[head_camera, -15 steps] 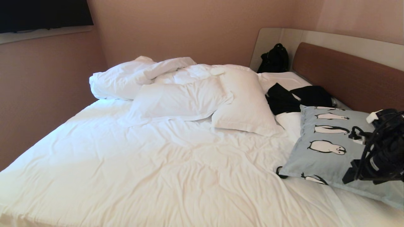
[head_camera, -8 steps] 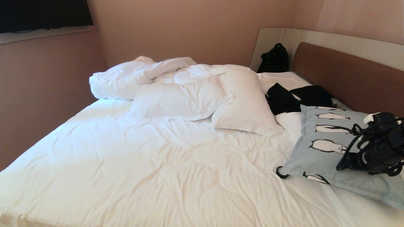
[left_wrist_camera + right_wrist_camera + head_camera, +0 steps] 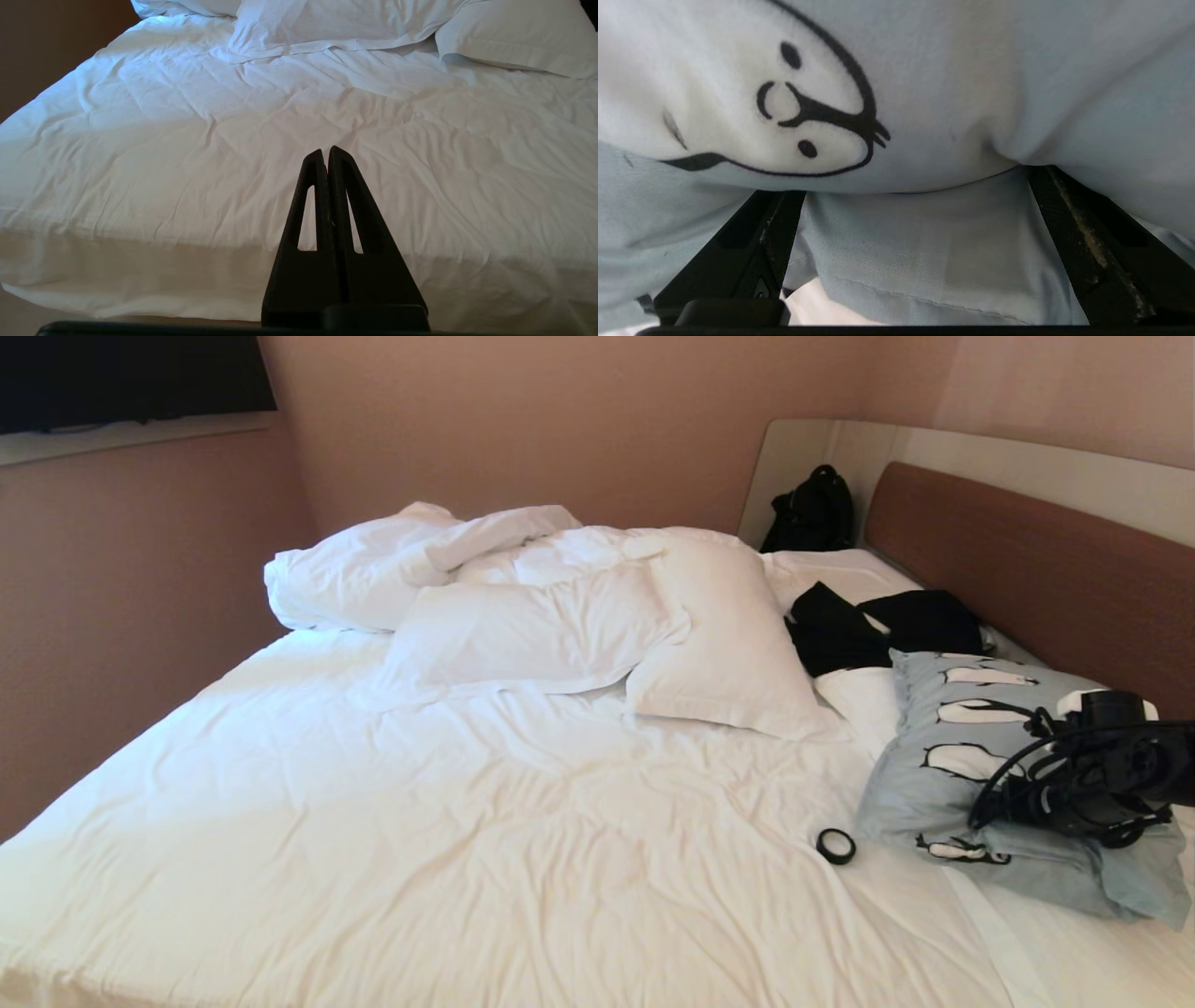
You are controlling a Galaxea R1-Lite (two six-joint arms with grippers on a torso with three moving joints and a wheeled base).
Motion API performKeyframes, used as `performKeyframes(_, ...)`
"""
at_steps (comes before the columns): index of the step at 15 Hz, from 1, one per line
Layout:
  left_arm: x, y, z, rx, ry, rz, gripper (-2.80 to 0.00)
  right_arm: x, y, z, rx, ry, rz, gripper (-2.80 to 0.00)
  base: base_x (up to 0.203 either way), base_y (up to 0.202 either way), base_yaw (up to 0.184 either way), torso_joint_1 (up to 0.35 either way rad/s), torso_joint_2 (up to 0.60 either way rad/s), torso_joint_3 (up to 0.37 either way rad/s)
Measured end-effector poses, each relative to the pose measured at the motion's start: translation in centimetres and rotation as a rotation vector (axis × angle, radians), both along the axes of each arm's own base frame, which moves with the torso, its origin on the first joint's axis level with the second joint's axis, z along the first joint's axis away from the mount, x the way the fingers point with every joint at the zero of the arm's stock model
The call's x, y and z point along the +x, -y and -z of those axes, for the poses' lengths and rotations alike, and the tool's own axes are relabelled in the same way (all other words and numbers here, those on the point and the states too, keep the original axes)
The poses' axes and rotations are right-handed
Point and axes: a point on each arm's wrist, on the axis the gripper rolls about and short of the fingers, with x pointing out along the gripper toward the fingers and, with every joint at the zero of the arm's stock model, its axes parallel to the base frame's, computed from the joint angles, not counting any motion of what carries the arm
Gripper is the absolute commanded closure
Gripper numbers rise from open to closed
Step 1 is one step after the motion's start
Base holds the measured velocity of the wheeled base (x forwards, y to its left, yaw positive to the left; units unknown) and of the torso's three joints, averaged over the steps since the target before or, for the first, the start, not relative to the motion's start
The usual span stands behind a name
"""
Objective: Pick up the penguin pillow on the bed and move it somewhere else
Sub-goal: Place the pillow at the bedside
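The light blue penguin pillow (image 3: pixel 971 747) lies crumpled at the right side of the bed (image 3: pixel 373 821), near the brown headboard (image 3: pixel 1027 560). My right gripper (image 3: pixel 1013 803) is pressed low into the pillow's near edge. In the right wrist view this gripper (image 3: pixel 910 186) is open, its fingers (image 3: pixel 1083 233) spread wide with the pillow's hem (image 3: pixel 915 261) lying between them and the pillow's bulge covering the tips. A penguin face (image 3: pixel 784 112) shows in the upper left of that view. My left gripper (image 3: pixel 325 151) is shut and empty, hanging over the bed's near edge.
Two plain white pillows (image 3: pixel 523 635) (image 3: pixel 728 644) and a bunched duvet (image 3: pixel 373 560) lie at the back. Black clothing (image 3: pixel 887 625) sits just beyond the penguin pillow, and a black bag (image 3: pixel 812 509) stands in the corner. A small black ring (image 3: pixel 836 846) lies on the sheet left of the pillow.
My right arm has dropped and pushed into the pillow's near edge. The pillow has bunched up toward the right, uncovering the black ring. The left arm has not moved.
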Motion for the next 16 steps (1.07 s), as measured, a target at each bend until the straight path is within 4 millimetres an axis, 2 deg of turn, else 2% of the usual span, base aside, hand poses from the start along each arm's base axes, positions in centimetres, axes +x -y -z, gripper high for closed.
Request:
performKeyframes(1,0.0,0.0,0.0,0.0,0.0,0.0,0.0,0.2,0.4,0.2,0.004,0.018,0.0,0.0,0.0,0.0,0.0,0.0,0.0,0.0)
performKeyframes(4,0.0,0.0,0.0,0.0,0.0,0.0,0.0,0.4,1.4,0.5,0.03,0.066,-0.016,0.0,0.0,0.0,0.0,0.0,0.0,0.0)
performKeyframes(7,0.0,0.0,0.0,0.0,0.0,0.0,0.0,0.2,1.4,0.2,0.047,0.084,-0.032,0.0,0.0,0.0,0.0,0.0,0.0,0.0)
performKeyframes(12,0.0,0.0,0.0,0.0,0.0,0.001,0.0,-0.7,1.5,-2.8,0.055,0.159,0.01,0.0,0.0,0.0,0.0,0.0,0.0,0.0)
performKeyframes(16,0.0,0.0,0.0,0.0,0.0,0.001,0.0,-1.9,3.0,-5.3,0.048,0.231,0.077,0.0,0.0,0.0,0.0,0.0,0.0,0.0)
